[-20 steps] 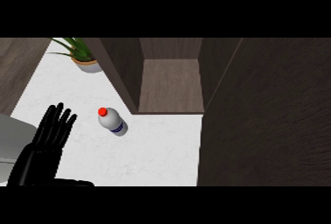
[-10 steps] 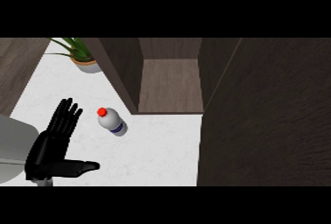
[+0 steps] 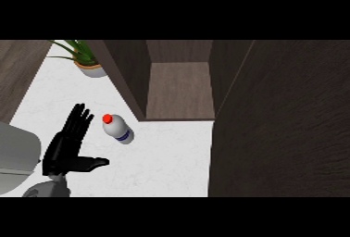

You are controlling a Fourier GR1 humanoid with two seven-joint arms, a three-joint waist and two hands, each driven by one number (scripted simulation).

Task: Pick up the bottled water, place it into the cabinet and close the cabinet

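Note:
The bottled water [image 3: 118, 129], white with a red cap and a blue band, stands on the white counter [image 3: 157, 157] just in front of the open cabinet [image 3: 179, 90]. My left hand [image 3: 65, 146] is open to the left of the bottle, a short gap away. Its fingers point up the view and its thumb sticks out to the right, below the bottle. Nothing is in the hand. The cabinet's inside shows as a bare brown shelf. My right hand is out of sight.
A tall dark wood panel [image 3: 280, 120] fills the right side, next to the cabinet's opening. A potted plant [image 3: 87, 60] stands at the counter's far left. A grey rounded shape [image 3: 14, 157] sits at the left edge beside my hand.
My left hand has risen from the lower edge toward the bottle, and its thumb still sticks out to the right. The bottle has not moved.

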